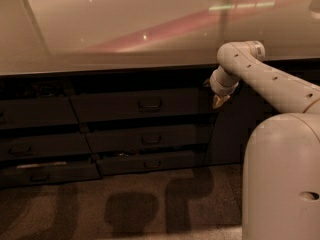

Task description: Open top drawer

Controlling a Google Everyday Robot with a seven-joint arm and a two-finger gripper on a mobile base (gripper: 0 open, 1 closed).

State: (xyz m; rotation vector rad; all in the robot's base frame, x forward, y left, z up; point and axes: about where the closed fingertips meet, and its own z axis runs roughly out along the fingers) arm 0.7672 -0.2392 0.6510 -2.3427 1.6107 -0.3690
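Note:
The top drawer (137, 105) is a wide dark grey front just under the countertop, with a small dark pull handle (149, 104) at its centre. Its front stands flush with the fronts around it. My gripper (218, 101) hangs from the white arm at the drawer's right end, pointing down, at about handle height and well right of the handle. It holds nothing that I can see.
Two shallower drawers (147, 139) with similar handles sit below. More drawer fronts (37, 114) stand to the left, the lowest one slightly ajar. A pale glossy countertop (125, 29) spans above. My white base (282, 179) fills the lower right. Carpet floor (140, 204) lies in front.

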